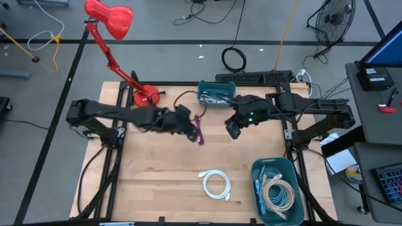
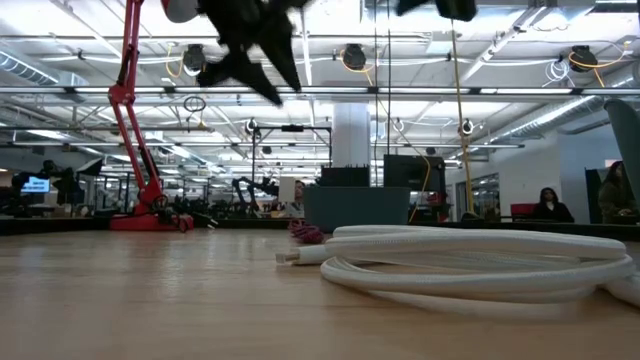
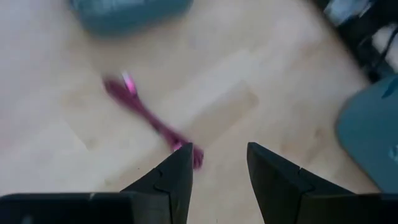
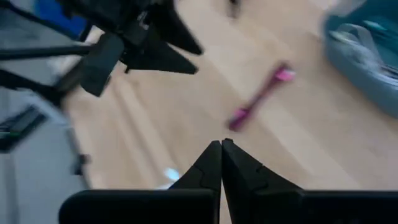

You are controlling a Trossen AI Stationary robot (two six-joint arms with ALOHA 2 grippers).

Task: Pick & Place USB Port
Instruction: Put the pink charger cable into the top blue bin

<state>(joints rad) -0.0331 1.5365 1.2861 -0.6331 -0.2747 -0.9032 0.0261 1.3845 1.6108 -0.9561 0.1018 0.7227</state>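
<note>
On the wooden tabletop, the magenta USB cable lies loose near the centre, toward twelve o'clock. The left end effector hangs spread just at its nine o'clock, seemingly lined up to grasp it, while the right end effector, pressed together, waits at three o'clock.

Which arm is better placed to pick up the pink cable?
Left. The left gripper hangs open right beside the pink cable; the right gripper is shut and farther away.
</note>
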